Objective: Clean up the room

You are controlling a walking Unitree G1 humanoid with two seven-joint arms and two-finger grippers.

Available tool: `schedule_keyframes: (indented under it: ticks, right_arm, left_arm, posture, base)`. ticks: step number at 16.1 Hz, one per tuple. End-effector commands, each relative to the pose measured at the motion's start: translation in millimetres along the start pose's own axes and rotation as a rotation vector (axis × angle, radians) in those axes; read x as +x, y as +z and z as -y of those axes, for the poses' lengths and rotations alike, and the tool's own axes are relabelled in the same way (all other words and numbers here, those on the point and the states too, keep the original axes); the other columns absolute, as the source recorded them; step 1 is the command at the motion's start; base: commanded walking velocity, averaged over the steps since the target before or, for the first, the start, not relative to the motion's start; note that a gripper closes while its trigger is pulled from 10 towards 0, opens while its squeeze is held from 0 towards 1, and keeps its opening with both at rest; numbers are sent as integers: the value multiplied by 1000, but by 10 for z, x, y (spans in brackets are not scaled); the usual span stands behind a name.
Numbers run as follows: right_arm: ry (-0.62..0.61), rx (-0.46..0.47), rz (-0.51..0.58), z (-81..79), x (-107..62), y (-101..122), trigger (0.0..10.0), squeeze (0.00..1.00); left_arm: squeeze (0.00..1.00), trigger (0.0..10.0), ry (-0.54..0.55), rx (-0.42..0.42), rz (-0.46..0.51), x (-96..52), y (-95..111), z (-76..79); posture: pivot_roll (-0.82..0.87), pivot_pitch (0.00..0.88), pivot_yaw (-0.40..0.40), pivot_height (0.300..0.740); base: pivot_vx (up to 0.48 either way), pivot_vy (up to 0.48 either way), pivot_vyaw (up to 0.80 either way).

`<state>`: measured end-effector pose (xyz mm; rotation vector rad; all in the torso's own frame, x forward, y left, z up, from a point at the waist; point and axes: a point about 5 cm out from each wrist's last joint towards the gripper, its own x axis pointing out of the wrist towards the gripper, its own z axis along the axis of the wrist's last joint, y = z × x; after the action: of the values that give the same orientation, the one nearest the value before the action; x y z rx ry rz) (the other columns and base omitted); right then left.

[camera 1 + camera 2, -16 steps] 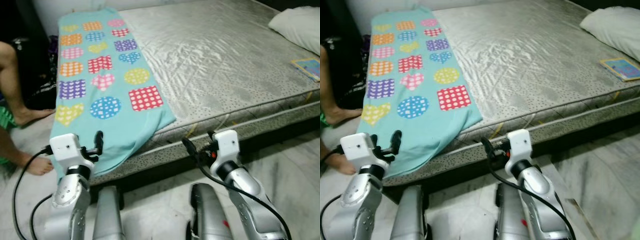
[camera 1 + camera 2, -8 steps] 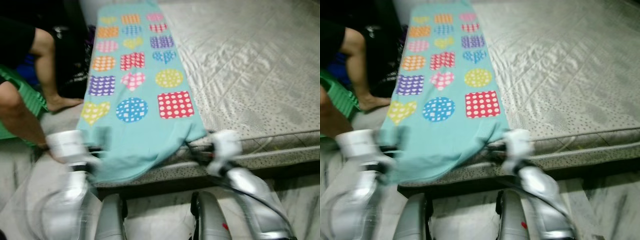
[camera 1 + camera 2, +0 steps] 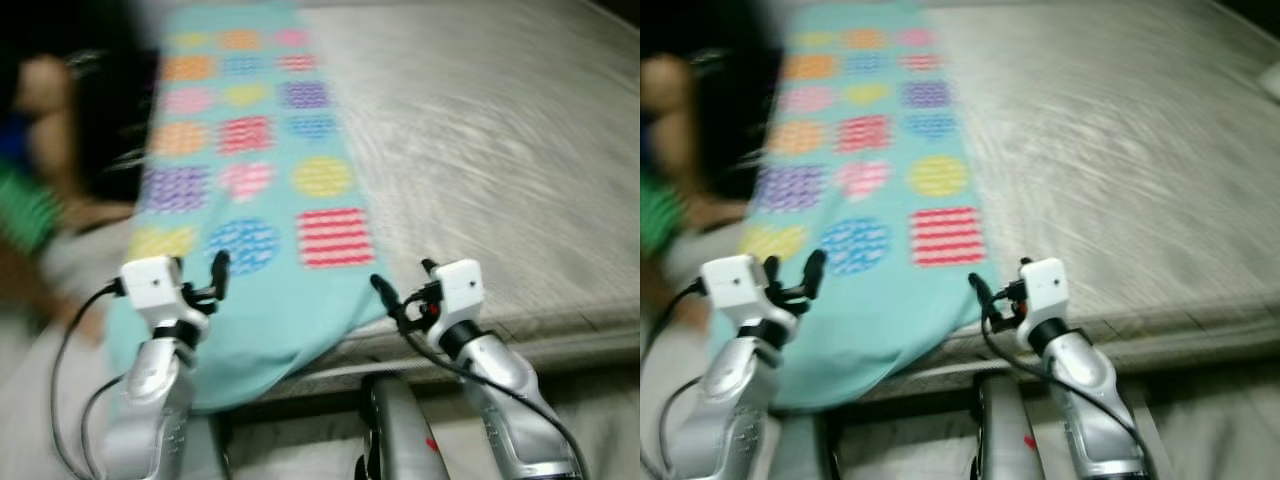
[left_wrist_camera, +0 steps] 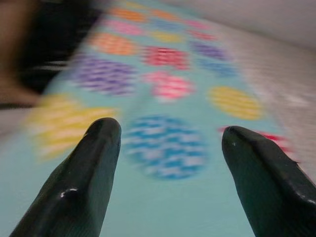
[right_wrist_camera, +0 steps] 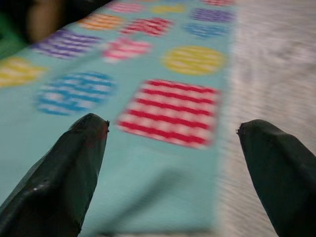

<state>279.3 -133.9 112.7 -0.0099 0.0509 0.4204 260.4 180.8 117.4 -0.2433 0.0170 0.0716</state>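
A turquoise blanket [image 3: 250, 170] printed with coloured hearts, circles and squares lies along the left side of the bare grey mattress [image 3: 480, 130]. Its front end hangs over the mattress edge. My left gripper [image 3: 200, 268] is open in front of the hanging part, near the blue circle [image 4: 165, 145]. My right gripper [image 3: 403, 278] is open at the blanket's right front corner, just before the red square [image 5: 170, 111]. Neither holds anything. The head views are blurred.
A person sits at the left beside the bed, with a blurred leg [image 3: 45, 85] and something green [image 3: 20, 205] under it. The bed frame [image 3: 560, 345] runs across in front of me. Pale floor lies below it.
The camera has swung left and moved closer, so the pillow and book have left the picture. Both grippers now stand higher, against the blanket's front end, still open.
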Motion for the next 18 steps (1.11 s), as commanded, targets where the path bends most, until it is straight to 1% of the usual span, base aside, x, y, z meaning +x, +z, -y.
schedule_keyframes:
  ticks: [1,2,6,8,9,10,11,13,15,16,17,18]
  right_arm:
    - [-4,-3,-13,-3,-27,-35,10000,0]
    - [-2,-21,-12,1,-29,-29,10000,0]
    - [-1,-19,-12,-2,-34,-34,10000,0]
    - [-9,-12,-16,5,-31,-41,10000,0]
    - [-13,-19,-29,14,-28,-56,10000,0]
    - [-11,-50,-55,17,-27,-82,10000,0]
    - [7,-53,-67,6,-28,-97,10000,0]
    - [137,-72,-164,-92,-40,-196,10000,0]
    - [229,-74,-224,-203,-62,-261,10000,0]
    - [236,-67,-225,-265,-39,-263,10000,0]
    - [221,-45,-208,-305,-14,-245,10000,0]
    - [203,-44,-177,-342,19,-213,10000,0]
  left_arm:
    - [0,10000,12,5,-17,0,-20,-23]
    - [0,10000,13,5,-19,1,-22,-23]
    - [0,10000,17,6,-28,-2,-38,-15]
    - [0,10000,24,3,-36,-1,-50,-16]
    - [0,10000,33,6,-45,3,-61,-18]
    - [0,10000,49,6,-58,4,-75,-29]
    - [0,10000,51,7,-65,0,-84,-34]
    - [0,10000,59,9,-78,-28,-90,-44]
    - [0,10000,62,5,-85,-50,-85,-28]
    - [0,10000,56,-3,-91,-61,-81,-4]
    - [0,10000,41,-17,-99,-72,-81,21]
    - [0,10000,20,-22,-105,-84,-82,49]
  posture:
    - [-100,123,34,521]
    - [-101,127,35,521]
    - [-101,131,33,521]
    - [-101,134,31,521]
    - [-99,139,29,521]
    - [-98,145,29,521]
    - [-96,154,28,521]
    - [-89,178,30,521]
    - [-79,195,31,521]
    - [-73,202,31,521]
    - [-65,207,30,521]
    - [-61,209,30,521]
  base:
    - [0,0,0]
    - [0,0,0]
    - [0,0,683]
    - [0,0,0]
    - [0,0,0]
    - [0,0,0]
    - [0,0,0]
    - [0,0,0]
    - [0,0,0]
    - [0,0,0]
    - [0,0,0]
    - [0,0,0]
